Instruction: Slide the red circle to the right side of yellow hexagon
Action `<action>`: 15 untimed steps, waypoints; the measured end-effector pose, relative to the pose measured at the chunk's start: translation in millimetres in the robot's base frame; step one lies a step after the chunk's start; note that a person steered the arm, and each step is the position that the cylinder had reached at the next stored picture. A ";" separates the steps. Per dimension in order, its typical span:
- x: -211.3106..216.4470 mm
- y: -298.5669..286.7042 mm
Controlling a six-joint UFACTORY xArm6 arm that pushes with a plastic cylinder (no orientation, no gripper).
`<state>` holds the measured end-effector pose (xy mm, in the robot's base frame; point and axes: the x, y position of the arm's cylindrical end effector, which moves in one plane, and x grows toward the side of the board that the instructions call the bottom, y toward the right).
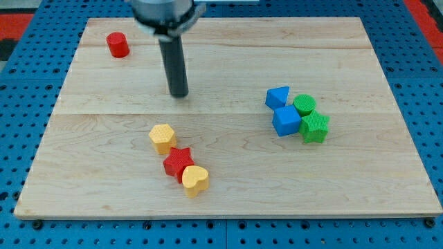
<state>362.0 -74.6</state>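
Observation:
The red circle (118, 45) is a short red cylinder near the board's top left corner. The yellow hexagon (162, 137) lies lower, left of the board's middle. My tip (179, 94) is at the end of the dark rod, above the middle of the board. It is to the right of and below the red circle, well apart from it, and above the yellow hexagon. It touches no block.
A red star (178, 163) and a yellow heart (194, 180) lie in a diagonal line just below the hexagon. At the right, a blue triangle-like block (277, 97), a blue cube (286, 120), a green circle (304, 104) and a green star (315, 127) cluster together. The wooden board (228, 200) sits on a blue pegboard.

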 end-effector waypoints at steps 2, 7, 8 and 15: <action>-148.8 -90.2; -73.8 -54.9; -11.0 -48.9; 66.1 -93.6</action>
<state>428.1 -168.2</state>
